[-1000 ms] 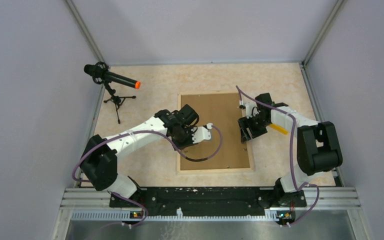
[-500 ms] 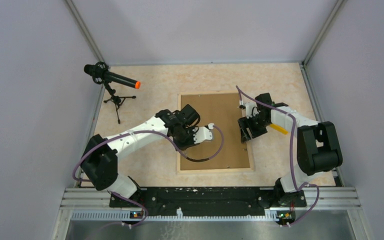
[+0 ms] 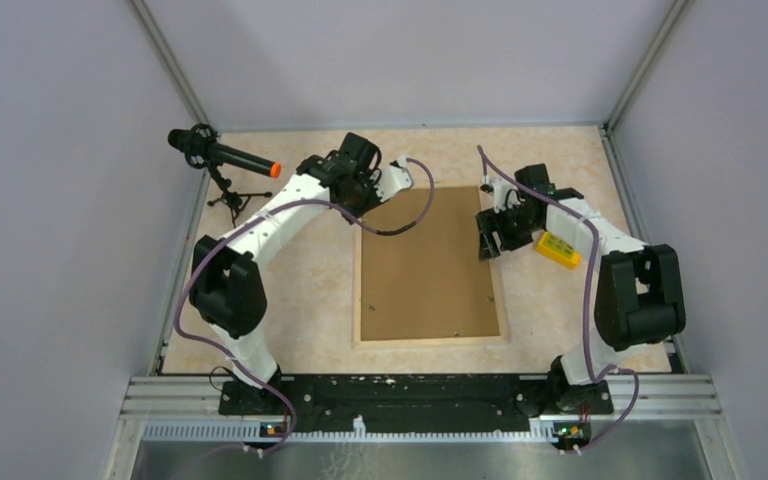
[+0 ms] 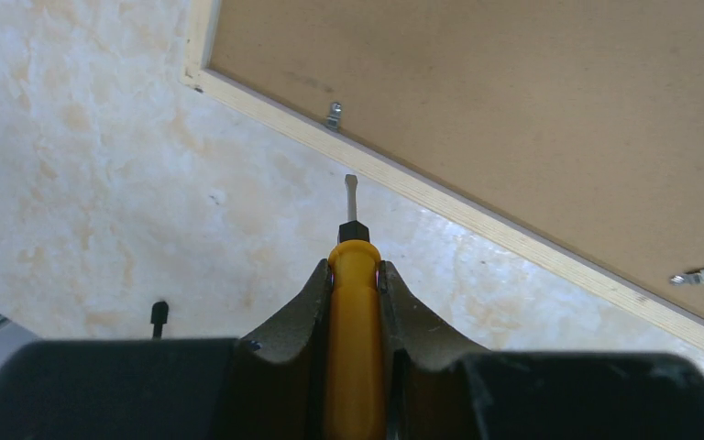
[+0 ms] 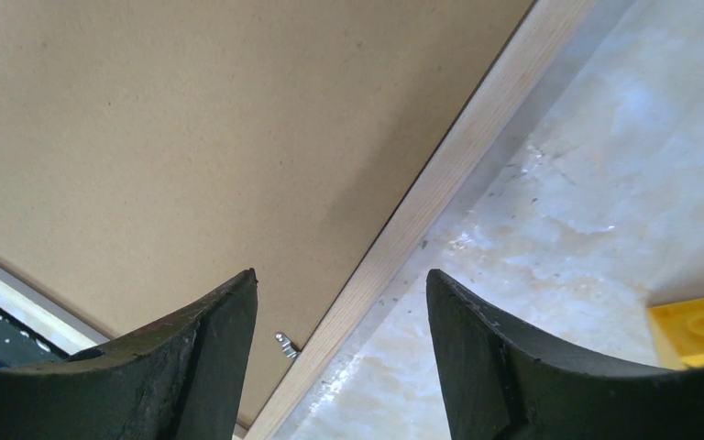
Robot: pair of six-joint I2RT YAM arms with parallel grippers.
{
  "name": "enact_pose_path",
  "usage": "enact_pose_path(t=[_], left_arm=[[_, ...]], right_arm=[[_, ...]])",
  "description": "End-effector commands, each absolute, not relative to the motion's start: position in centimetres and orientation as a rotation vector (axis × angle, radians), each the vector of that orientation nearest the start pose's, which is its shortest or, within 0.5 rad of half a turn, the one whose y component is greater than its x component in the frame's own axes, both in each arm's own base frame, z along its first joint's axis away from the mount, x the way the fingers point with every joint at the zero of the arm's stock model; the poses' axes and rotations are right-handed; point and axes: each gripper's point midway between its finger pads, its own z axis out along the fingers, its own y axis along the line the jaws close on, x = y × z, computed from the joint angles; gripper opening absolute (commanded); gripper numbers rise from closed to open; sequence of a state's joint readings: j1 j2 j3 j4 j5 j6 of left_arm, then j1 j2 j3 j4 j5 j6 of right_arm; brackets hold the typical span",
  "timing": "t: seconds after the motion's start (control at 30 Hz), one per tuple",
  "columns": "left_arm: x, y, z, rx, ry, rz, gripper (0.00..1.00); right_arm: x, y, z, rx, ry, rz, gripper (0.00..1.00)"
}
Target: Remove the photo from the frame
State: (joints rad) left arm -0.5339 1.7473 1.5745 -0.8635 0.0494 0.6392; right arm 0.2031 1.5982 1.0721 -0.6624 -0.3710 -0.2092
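The frame (image 3: 430,265) lies face down on the table, showing brown backing board with pale wood edges (image 4: 440,197). The photo is hidden beneath the board. My left gripper (image 3: 358,195) hovers just outside the frame's far-left corner, shut on a yellow-handled screwdriver (image 4: 356,348). The screwdriver's tip (image 4: 351,183) points at the wood edge near a small metal clip (image 4: 334,115). My right gripper (image 3: 490,240) stands open over the frame's right edge (image 5: 422,206) with nothing between its fingers. One more clip (image 5: 285,344) sits below it.
A small yellow block (image 3: 557,250) lies on the table right of the frame, also in the right wrist view (image 5: 701,330). A microphone on a tripod (image 3: 222,155) stands at the far left. Enclosure walls ring the table.
My left arm has swung from over the frame's left middle out to its far-left corner, still holding the screwdriver. The right gripper has shifted slightly farther along the right edge.
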Motion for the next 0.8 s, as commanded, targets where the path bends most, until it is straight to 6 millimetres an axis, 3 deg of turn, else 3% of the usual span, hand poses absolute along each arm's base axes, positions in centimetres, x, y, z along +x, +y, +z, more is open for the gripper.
enact_pose_path(t=[0.0, 0.37, 0.77], left_arm=[[39.9, -19.7, 17.0, 1.422, 2.097, 0.101, 0.00], [42.7, -20.3, 15.5, 1.382, 2.110, 0.123, 0.00], [43.3, -20.7, 13.0, 1.401, 2.152, 0.117, 0.00]], right_arm=[[32.8, 11.7, 8.4, -0.585, 2.588, 0.524, 0.67], [33.5, 11.1, 6.8, -0.507, 2.627, 0.528, 0.67], [33.1, 11.2, 5.9, -0.496, 2.647, 0.546, 0.67]])
